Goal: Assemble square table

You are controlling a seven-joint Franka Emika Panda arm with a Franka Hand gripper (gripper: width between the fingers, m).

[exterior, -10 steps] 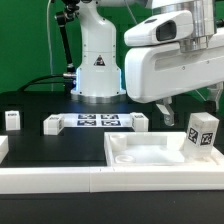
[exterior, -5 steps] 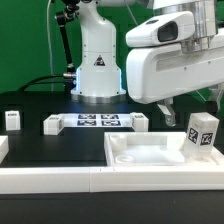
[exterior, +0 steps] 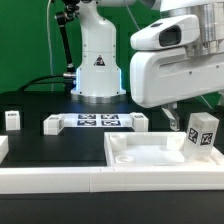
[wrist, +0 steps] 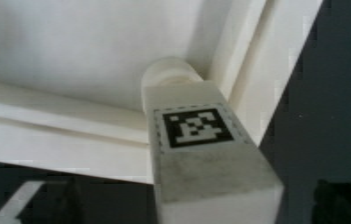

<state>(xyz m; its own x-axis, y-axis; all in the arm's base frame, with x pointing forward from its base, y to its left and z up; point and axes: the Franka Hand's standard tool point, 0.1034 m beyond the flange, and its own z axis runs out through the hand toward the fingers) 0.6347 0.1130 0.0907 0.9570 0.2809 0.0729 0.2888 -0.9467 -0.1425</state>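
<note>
Exterior view. A: Where does the slab [exterior: 150, 152] lie?

B: Flat on the tabletop [exterior: 28, 138], rim up, near the front edge and toward the exterior view's right. It sits just behind the rail [exterior: 60, 180] that runs along that edge.

A: And the legs?

B: One leg [exterior: 203, 132] stands on end in the slab's corner at the exterior view's right, with two tags showing. A second leg [exterior: 12, 120] stands well apart from it, near the tabletop's edge at the exterior view's left. The marker board [exterior: 95, 122] lies mid-table in front of the robot base [exterior: 97, 65]. A white piece sits at each end of the board, and whether those are legs cannot be told.

A: What of the gripper [exterior: 190, 108]?

B: It hangs over that same slab corner, above the upright leg. The jaws stand wide apart and clamp on nothing. One finger [exterior: 172, 113] shows below the big white housing, beside the leg and not touching it.

A: Does the wrist view agree?

B: Yes. There the tagged leg fills the middle, close against the slab's raised rim in the corner. Blurred shapes flank the leg, each clear of it, too soft to make out further.
</note>
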